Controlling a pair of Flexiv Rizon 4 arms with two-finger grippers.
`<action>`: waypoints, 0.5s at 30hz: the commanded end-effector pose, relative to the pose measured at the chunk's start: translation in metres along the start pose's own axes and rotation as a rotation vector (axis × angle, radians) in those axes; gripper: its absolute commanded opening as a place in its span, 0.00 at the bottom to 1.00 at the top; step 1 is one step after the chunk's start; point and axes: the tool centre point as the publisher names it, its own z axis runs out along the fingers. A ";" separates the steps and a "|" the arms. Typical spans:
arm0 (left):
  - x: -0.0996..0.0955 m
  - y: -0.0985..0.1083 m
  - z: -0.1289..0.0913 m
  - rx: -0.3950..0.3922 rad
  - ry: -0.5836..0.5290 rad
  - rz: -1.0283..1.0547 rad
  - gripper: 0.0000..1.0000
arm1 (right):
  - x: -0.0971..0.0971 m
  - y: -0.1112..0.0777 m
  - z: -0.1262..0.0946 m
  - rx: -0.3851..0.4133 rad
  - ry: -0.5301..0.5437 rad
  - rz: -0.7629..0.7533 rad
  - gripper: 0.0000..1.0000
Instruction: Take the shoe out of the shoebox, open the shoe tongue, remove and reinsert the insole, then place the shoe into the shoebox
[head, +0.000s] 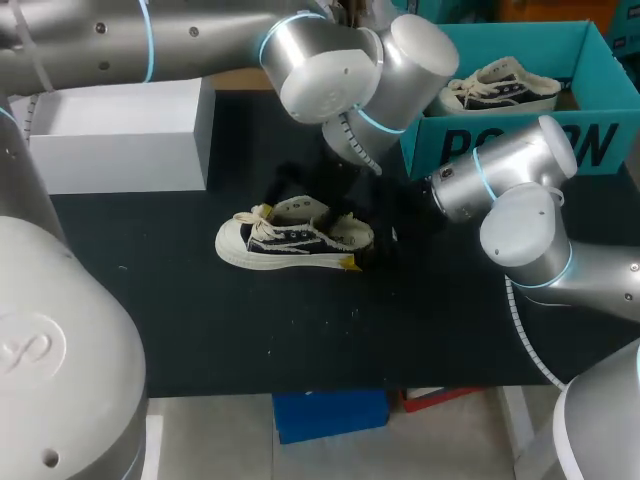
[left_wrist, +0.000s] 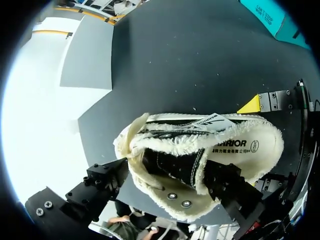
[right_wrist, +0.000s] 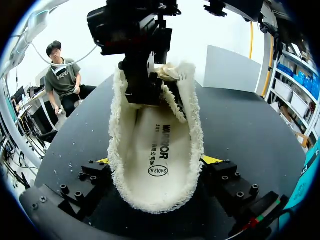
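Observation:
A black low-top shoe (head: 295, 240) with cream fleece lining stands on the black mat, toe to the left. My right gripper (right_wrist: 157, 161) clamps its heel from both sides, and one yellow tip (head: 350, 263) shows by the sole. The white insole (right_wrist: 160, 145) lies inside the shoe. My left gripper (left_wrist: 167, 172) hangs over the front of the shoe, fingers wide apart. One finger (left_wrist: 225, 182) is in the shoe's mouth beside the raised tongue (left_wrist: 175, 162). The other finger (left_wrist: 107, 182) is outside it. The teal shoebox (head: 520, 140) stands at the back right.
A second shoe (head: 500, 88) lies inside the shoebox. A white box (head: 120, 135) sits at the back left of the mat. My left arm's wrist (head: 340, 70) hangs over the mat's middle back, close to the shoebox corner.

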 end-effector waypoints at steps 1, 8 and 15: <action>-0.002 0.001 0.000 0.003 0.001 0.003 0.00 | 0.000 -0.001 0.004 0.000 -0.001 0.001 0.00; -0.002 0.001 -0.001 0.008 0.000 0.009 0.00 | 0.000 -0.001 0.004 0.000 -0.001 0.001 0.00; 0.000 0.003 -0.002 0.026 -0.019 0.038 0.00 | 0.000 -0.001 0.004 0.000 -0.001 0.001 0.00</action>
